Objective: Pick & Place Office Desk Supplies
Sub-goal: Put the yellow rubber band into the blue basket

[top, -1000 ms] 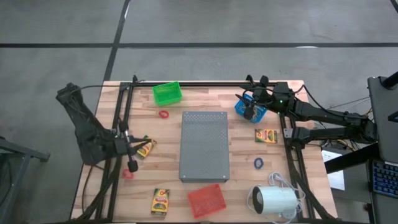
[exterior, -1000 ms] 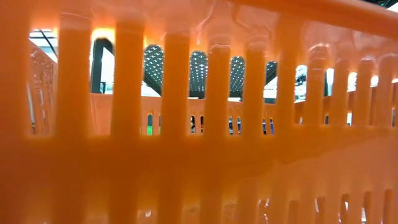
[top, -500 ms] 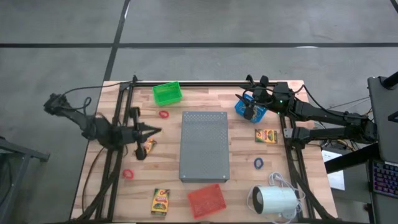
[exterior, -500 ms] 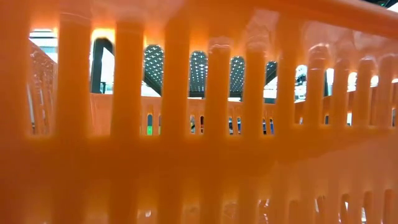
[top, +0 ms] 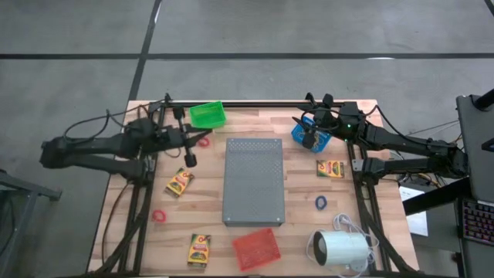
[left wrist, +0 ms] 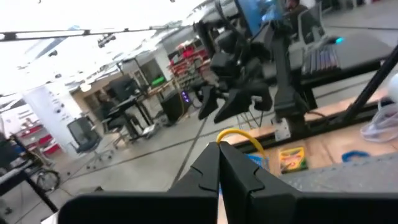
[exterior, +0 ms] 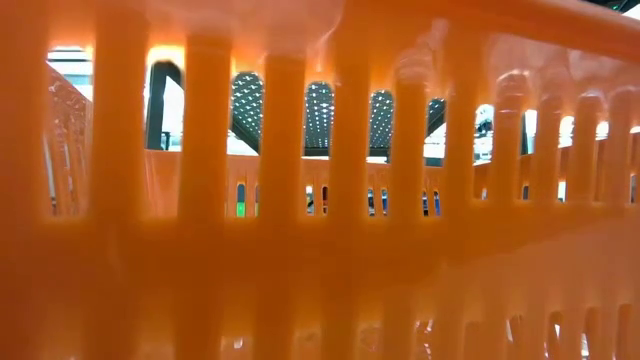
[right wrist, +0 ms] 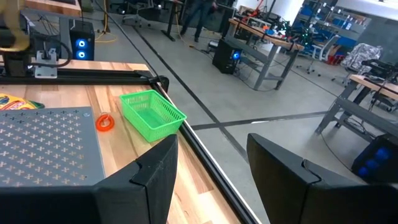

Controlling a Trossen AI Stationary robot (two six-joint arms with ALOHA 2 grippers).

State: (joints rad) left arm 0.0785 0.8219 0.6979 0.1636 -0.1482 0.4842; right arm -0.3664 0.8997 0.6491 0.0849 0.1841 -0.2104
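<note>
The left gripper (top: pixel 187 158) hangs with its fingers pressed together and a thin yellow ring between them, as its wrist view shows. Just below it on the wooden table (top: pixel 301 208) lies a small flat yellow crayon box (top: pixel 178 182), its long axis slanting diagonally; a small red rubber ring (top: pixel 204 142) sits just beyond it, toward the green plastic basket (top: pixel 207 115). I judge this arm far nearer to both than the other. Further right, past the grey perforated slab (top: pixel 254 181), the right gripper (top: pixel 309 141) hovers over the blue basket (top: pixel 320 141), fingers spread and empty, with a second crayon box (top: pixel 329 168) beside it.
</note>
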